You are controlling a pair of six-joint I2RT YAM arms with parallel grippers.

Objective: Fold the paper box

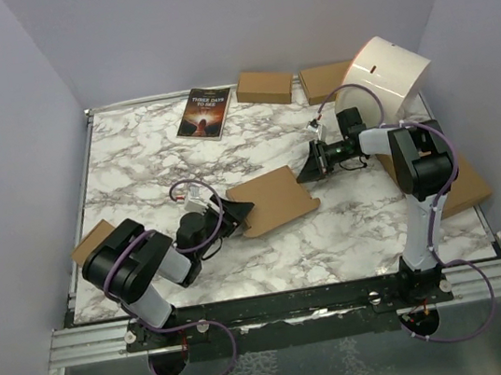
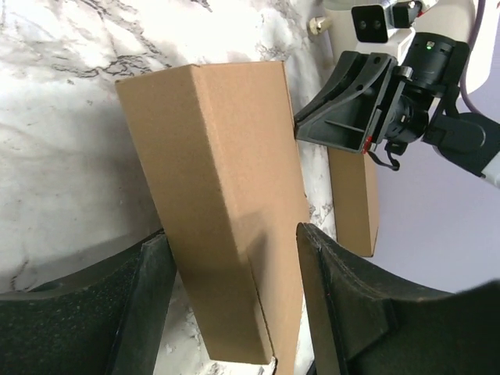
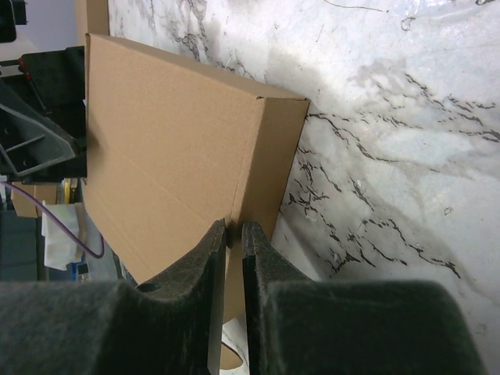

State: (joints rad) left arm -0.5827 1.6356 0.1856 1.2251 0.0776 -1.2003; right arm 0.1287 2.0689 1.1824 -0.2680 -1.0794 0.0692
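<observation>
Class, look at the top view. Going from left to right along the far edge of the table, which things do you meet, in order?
book → small brown box → second small brown box → white curved sheet
</observation>
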